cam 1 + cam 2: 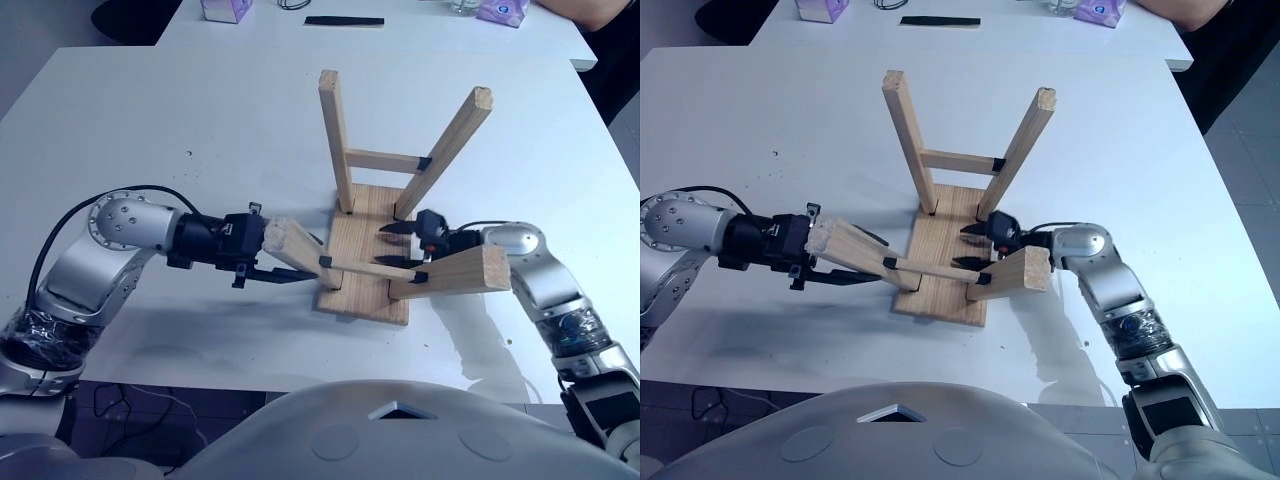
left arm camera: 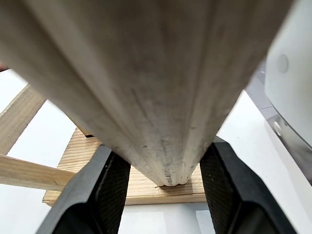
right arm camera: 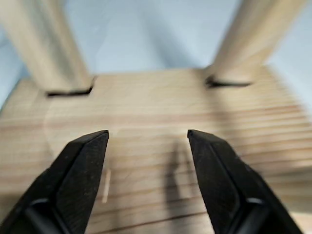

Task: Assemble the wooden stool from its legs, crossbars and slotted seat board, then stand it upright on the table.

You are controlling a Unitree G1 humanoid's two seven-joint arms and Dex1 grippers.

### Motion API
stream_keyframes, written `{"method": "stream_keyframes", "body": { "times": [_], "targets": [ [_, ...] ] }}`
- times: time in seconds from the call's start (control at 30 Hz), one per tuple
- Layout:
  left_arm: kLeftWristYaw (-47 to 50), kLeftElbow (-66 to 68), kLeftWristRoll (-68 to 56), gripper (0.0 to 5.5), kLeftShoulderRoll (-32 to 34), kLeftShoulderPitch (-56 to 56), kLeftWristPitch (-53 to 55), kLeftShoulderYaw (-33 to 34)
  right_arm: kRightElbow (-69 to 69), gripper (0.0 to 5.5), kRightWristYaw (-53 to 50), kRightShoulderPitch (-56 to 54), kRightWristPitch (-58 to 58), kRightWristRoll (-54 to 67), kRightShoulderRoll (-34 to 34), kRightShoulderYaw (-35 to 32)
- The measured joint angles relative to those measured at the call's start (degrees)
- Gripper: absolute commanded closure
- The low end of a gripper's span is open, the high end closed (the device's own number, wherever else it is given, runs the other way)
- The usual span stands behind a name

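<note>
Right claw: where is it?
Left eye view, right of centre: right claw hovers open over the wooden seat board, between the upright leg pair and the tilted pair.

The seat board [image 1: 365, 262] is pale honey wood, ruled with fine parallel grain lines. The legs [image 1: 335, 130] and crossbars [image 1: 385, 160] on it are the same light wood but plainer, with small black brackets [image 1: 424, 162] at the joints. The leg [image 1: 300, 252] in the left gripper [image 1: 872, 258] shows faint streaky grain. Under the seat board the table [image 1: 200, 130] is plain white. Both grippers have matt black fingers [image 2: 102, 195]. The right gripper [image 3: 147, 134], over the seat board, carries a small orange-red spot. The arms [image 1: 120, 225] are silver-grey. Far beyond the seat board sit two lilac packs [image 1: 225, 10] and a black strip [image 1: 344, 20].
</note>
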Motion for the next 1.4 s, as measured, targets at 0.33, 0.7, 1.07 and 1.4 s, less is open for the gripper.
{"method": "stream_keyframes", "body": {
  "times": [0.33, 0.7, 1.07, 1.4],
  "targets": [
    [13.8, -3.5, 2.4, 3.46, -4.0, -2.9, 10.5, -2.3, -26.3, 2.51, -26.5, -24.3, 16.7, 9.4, 1.4, -18.9],
    [20.2, -4.1, 4.6, 3.46, -6.7, -6.3, 17.3, -3.7, -49.2, 2.51, -52.5, -23.4, 36.6, 11.5, 14.6, -7.4],
    [17.7, -1.5, 6.2, 3.46, -6.6, -10.3, 18.7, -5.6, -30.6, 2.51, -50.9, 9.4, 14.5, -3.9, 11.6, 14.2],
    [18.3, -0.9, 6.1, 3.46, -6.8, -10.2, 18.3, -5.9, -41.7, 2.51, -51.3, -2.6, 15.8, 20.3, 19.4, -2.5]
  ]
}}
